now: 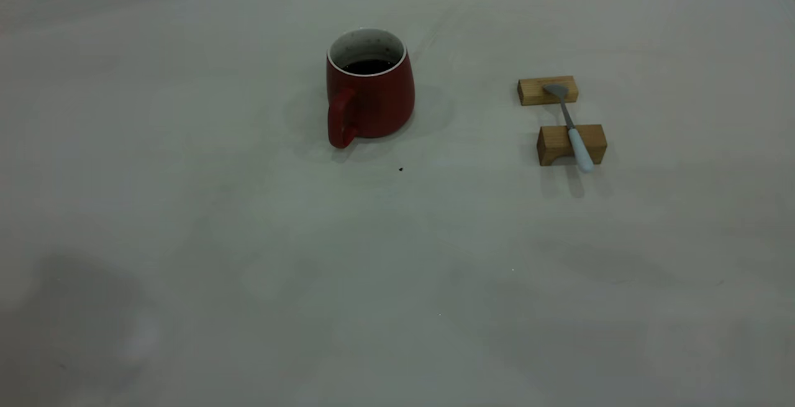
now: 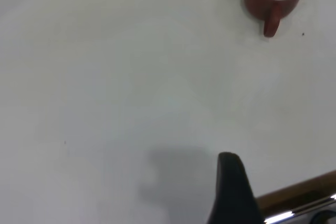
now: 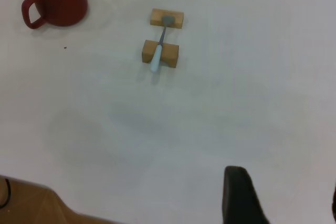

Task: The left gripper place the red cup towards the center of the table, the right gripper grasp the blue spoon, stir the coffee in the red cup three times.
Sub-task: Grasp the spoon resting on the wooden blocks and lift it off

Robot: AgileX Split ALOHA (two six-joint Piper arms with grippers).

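Neither set of jaws is clenched here: each wrist view shows only one dark finger of its own arm at the edge of the picture, but the left gripper [image 2: 231,192] is open and the right gripper [image 3: 239,195] is part open, and neither arm appears in the exterior view at all. Both hang well back from the work, over bare table [image 1: 248,283], and neither holds anything. The red cup [image 1: 370,87] stands upright near the middle of the far half of the table, coffee [image 1: 369,66] dark inside it, its handle turned toward the near edge and slightly to the left arm's side. In the left wrist view the cup sits far off across open tabletop, with nothing between it and that arm. The blue spoon [image 1: 570,126] lies well to the right of the cup, bridged across two wooden blocks [image 1: 571,144]: its grey bowl rests on the farther block, and its pale handle crosses the nearer one and sticks out past it toward the near edge. The spoon's long axis therefore runs roughly near-to-far, and its handle end is the end closest to the right arm. I judge the cup to be the left arm's reach and the overhanging handle the right arm's natural grasp point.
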